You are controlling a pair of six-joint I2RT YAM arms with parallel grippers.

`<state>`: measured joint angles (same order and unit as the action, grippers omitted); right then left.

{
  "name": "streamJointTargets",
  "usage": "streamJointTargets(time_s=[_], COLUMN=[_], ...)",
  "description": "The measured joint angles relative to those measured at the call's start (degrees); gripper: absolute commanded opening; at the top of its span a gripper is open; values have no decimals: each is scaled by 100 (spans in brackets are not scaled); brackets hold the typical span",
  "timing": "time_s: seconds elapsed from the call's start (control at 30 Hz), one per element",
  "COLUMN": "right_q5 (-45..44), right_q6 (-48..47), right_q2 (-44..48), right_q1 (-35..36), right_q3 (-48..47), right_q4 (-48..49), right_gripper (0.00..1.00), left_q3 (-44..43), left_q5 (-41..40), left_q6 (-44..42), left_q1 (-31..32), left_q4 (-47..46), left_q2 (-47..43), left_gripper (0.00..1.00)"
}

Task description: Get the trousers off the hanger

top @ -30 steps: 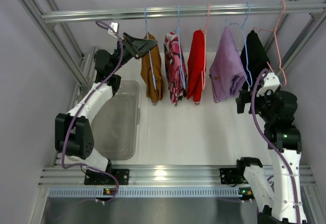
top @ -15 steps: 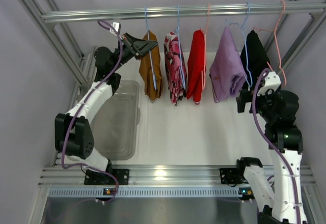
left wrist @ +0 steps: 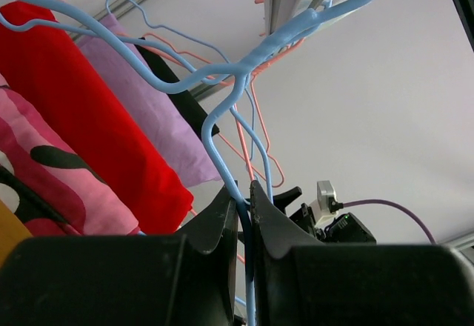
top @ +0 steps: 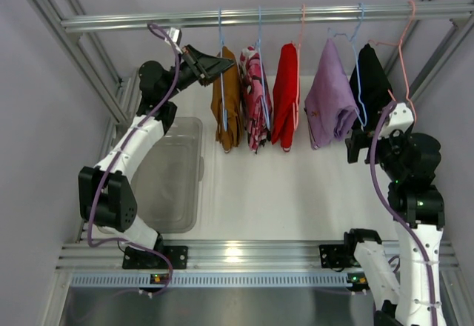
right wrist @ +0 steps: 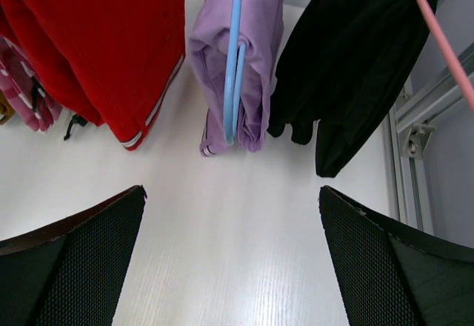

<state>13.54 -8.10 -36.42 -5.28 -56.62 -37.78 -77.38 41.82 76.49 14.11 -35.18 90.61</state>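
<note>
Shifted rightward since a second before, the trousers (top: 226, 107) were hung at the upper centre of the frame, just beside the pink patterned garment (top: 254, 96), on the hanger (left wrist: 292, 30), whose wire was pinched by the left hand (left wrist: 244, 196). The right hand (right wrist: 231, 193) was held spread.

You've got 2 arms, left arm (top: 133, 148) at frame left, right arm (top: 415, 226) lower right: white links, black joint housings, 1 purple cable (top: 176, 63) each. Right gripper (right wrist: 231, 193) fingers (right wrist: 81, 267) black, mesh-textured.
</note>
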Motion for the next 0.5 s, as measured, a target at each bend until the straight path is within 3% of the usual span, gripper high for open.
streamJointTargets(time_s=[0.5], right_q5=[120], right_q6=[-28], right_q2=[114], right_q1=[0], right_q3=[-396], right_q4=[-120], right_gripper=[99], left_q3=[-190], left_q5=[114], left_q6=[337], left_q1=[-9], left_q4=[208], left_q2=[-352], left_gripper=[0])
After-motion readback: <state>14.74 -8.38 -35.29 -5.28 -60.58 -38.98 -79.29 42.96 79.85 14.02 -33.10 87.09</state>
